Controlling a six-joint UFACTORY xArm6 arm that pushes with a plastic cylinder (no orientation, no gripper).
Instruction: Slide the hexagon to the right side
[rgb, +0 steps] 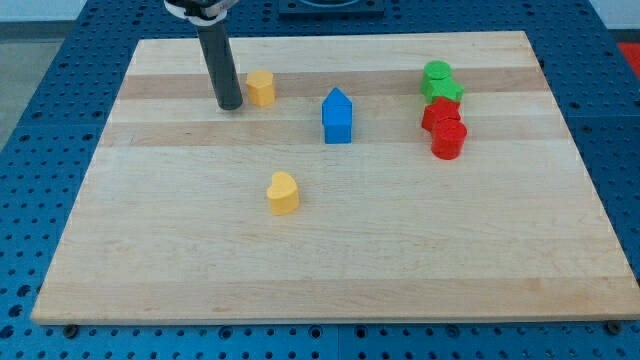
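camera view: yellow hexagon (261, 88) upright, tip (230, 105) left.

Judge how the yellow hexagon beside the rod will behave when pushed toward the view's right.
The yellow hexagon block looks squat and flat-based, so it should slide, not tip. My tip sits just left of it; an off-centre push may spin it. The wooden board looks smooth.

No lettering, label, brand, number or sign is showing anywhere in the camera view. The wooden board (330, 250) is lying unmarked, the coloured blocks resting on it are carrying no print, and the blue perforated surface (40, 120) surrounding the board is showing only its rows of holes, with nothing readable.
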